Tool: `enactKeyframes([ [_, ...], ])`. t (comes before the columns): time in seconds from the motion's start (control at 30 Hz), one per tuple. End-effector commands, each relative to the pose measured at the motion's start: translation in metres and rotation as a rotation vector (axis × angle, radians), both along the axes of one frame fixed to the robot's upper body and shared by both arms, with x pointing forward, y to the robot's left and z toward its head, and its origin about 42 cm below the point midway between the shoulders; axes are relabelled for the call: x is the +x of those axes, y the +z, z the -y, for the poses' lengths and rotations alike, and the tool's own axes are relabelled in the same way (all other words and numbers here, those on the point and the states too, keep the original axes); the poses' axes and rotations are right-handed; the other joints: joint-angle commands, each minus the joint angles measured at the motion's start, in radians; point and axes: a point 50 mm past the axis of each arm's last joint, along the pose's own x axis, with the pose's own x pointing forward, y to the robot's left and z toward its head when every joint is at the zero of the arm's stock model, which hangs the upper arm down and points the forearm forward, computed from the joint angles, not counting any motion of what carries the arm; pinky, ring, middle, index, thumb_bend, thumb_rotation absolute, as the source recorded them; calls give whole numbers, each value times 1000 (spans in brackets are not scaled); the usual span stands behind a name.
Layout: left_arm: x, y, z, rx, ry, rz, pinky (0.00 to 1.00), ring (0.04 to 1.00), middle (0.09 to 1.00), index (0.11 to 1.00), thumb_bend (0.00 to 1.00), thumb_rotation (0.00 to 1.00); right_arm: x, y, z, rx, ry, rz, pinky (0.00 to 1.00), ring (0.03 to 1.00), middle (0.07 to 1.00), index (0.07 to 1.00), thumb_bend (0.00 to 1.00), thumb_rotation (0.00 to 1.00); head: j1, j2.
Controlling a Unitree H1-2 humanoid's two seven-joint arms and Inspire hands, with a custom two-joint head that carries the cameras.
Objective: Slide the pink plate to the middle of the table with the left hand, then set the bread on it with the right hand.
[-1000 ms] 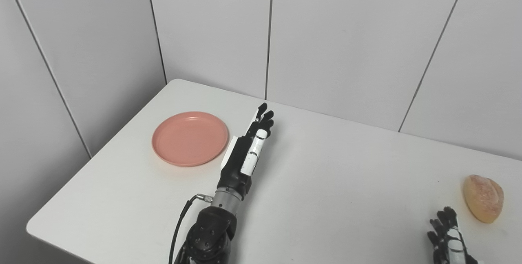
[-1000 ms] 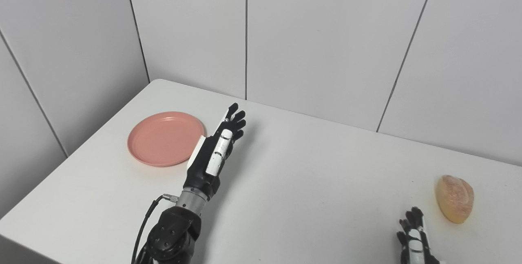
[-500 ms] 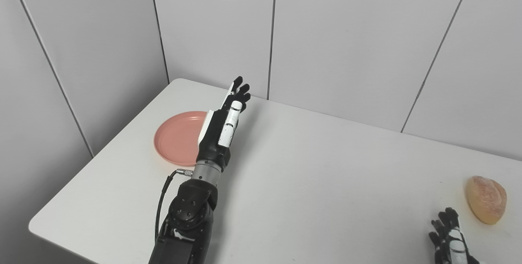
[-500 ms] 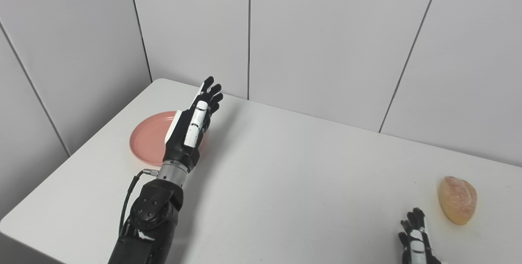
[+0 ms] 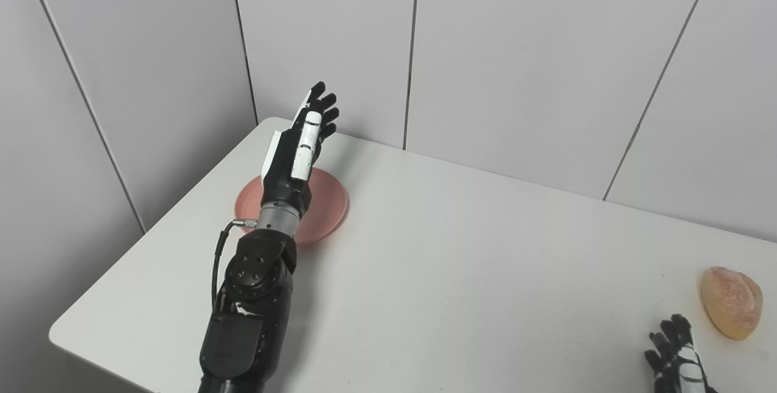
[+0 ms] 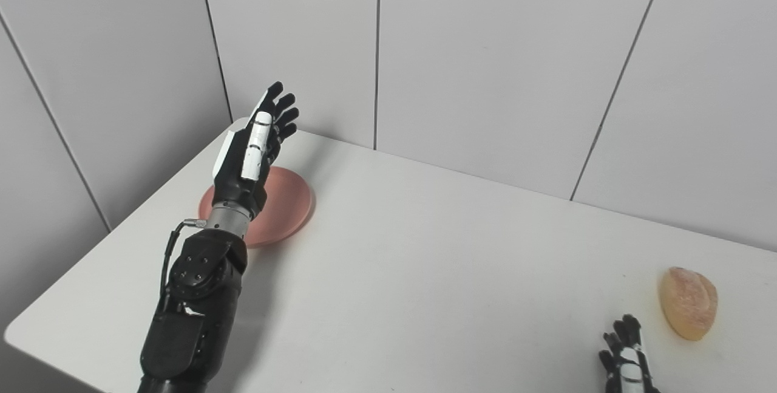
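Note:
The pink plate lies near the table's far left corner, partly covered by my left arm. My left hand hangs above the plate with fingers stretched straight toward the back wall, open and holding nothing. The bread, a golden oval roll, rests near the table's right edge. My right hand shows only partly at the bottom right, just left of and nearer than the bread, fingers apart and empty.
The white table stands in a corner of grey panelled walls. Its left edge and front left corner lie close to my left forearm.
My left hand has risen and swung left, from beside the plate's right rim to above the plate. The right hand and bread have stayed put; the camera has shifted slightly.

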Motion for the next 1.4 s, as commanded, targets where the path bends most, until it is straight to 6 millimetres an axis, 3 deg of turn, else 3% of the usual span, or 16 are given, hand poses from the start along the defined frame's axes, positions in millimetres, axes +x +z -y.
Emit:
enactKeyframes([
  [0.0, 7, 29, -10, 30, 15, 69, 904, 918, 923, 927, 422, 1000, 3, 10, 2, 2, 4, 39, 1000, 1000, 1000, 1000, 101, 1000, -1, 0],
  [0.4, 20, 47, -69, 6, 78, 57, 911, 905, 900, 893, 420, 1000, 3, 8, 4, 1, 0, 37, 1000, 1000, 1000, 1000, 112, 1000, 11, -1],
  [0.7, 21, 42, -111, -78, 107, 34, 930, 924, 923, 920, 402, 1000, 3, 9, 4, 3, -3, 36, 1000, 1000, 1000, 1000, 107, 1000, 15, -3],
  [1.0, 21, 34, -140, -128, 120, 12, 946, 936, 933, 931, 372, 1000, 3, 10, 5, 9, 3, 31, 1000, 1000, 1000, 1000, 110, 1000, 24, -5],
  [1.37, 15, 20, -160, -238, 95, -13, 975, 954, 945, 938, 363, 1000, 5, 8, 7, 16, 2, 27, 1000, 1000, 1000, 1000, 129, 1000, 37, -9],
])
